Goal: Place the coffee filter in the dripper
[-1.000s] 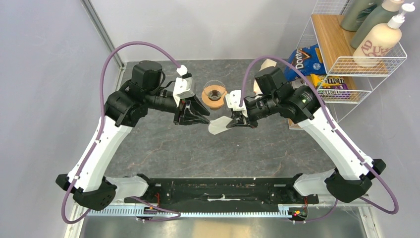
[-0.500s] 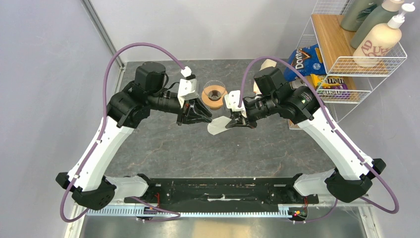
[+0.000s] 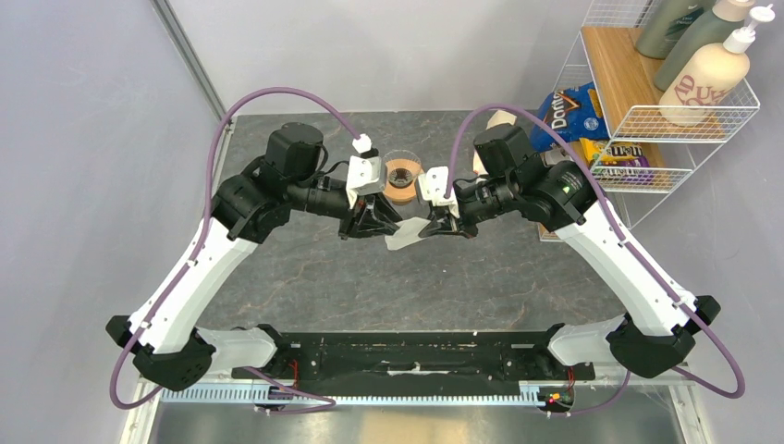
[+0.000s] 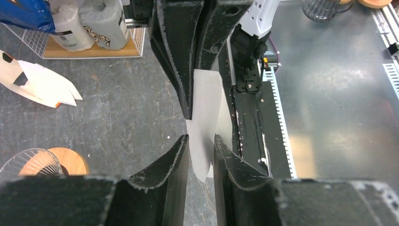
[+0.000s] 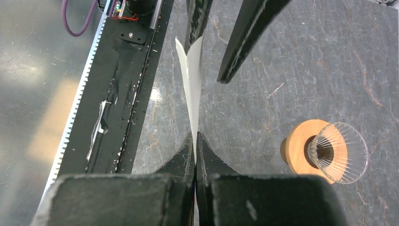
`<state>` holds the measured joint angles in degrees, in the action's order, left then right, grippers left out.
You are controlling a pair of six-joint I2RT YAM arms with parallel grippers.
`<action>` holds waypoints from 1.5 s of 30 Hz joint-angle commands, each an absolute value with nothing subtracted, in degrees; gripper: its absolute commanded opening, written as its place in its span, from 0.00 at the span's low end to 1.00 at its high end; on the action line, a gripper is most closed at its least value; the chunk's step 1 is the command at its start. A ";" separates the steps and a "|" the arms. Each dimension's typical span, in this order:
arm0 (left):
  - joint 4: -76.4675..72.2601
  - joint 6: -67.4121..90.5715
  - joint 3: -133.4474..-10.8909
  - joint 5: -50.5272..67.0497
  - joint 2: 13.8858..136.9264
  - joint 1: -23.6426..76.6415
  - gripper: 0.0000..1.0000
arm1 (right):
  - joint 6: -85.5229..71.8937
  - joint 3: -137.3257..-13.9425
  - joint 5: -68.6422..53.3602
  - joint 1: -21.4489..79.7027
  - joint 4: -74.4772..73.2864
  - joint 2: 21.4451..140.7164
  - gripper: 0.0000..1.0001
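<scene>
1. Starting at the left of the overhead view, the left gripper (image 3: 381,226) has its jaws partly apart. They straddle the free edge of the coffee filter (image 3: 403,240) without clamping it. In the right wrist view one finger lies against the paper and the other stands well clear. If it shuts across both layers, it would likely press the cone flat rather than spread it, and the filter would not seat.
2. At mid-frame the coffee filter hangs in the air between the two grippers, above the table (image 3: 314,268). It is near the dripper but not in it. The paper is thin, so a pull from both sides at once could tear or crease it.
3. Just above the filter in the frame, the dripper (image 3: 402,174) stands upright on the table with its glass cone empty. It looks light and sits near both wrists, so a careless swing could tip it or push it away.
4. Right of centre, the right gripper (image 3: 434,226) is fully closed, pinching one edge of the filter. Letting go before the other side has a hold would drop the paper onto the table.
5. At the far right, a chip bag (image 3: 569,106) and a wire shelf (image 3: 618,69) sit close behind the right arm. A wide sweep could catch them.
</scene>
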<state>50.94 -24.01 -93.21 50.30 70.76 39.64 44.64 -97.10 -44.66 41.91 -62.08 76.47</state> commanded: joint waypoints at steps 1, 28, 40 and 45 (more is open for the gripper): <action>45.36 -20.60 -90.51 49.00 70.19 39.88 0.33 | 44.20 -97.87 -45.74 42.25 -59.68 75.76 0.00; 35.45 -8.91 -84.82 48.96 67.96 36.78 0.02 | 40.43 -98.48 -38.09 41.77 -64.41 75.78 0.19; 32.17 -15.65 -82.18 50.47 66.36 37.49 0.51 | 33.32 -103.31 -44.47 41.46 -63.89 79.96 0.00; 32.64 -24.48 -80.57 47.96 64.40 37.70 0.51 | 31.34 -102.98 -46.73 41.39 -64.22 80.26 0.00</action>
<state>35.00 -15.57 -81.58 49.45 67.33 37.26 34.39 -101.10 -43.11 41.60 -64.01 80.23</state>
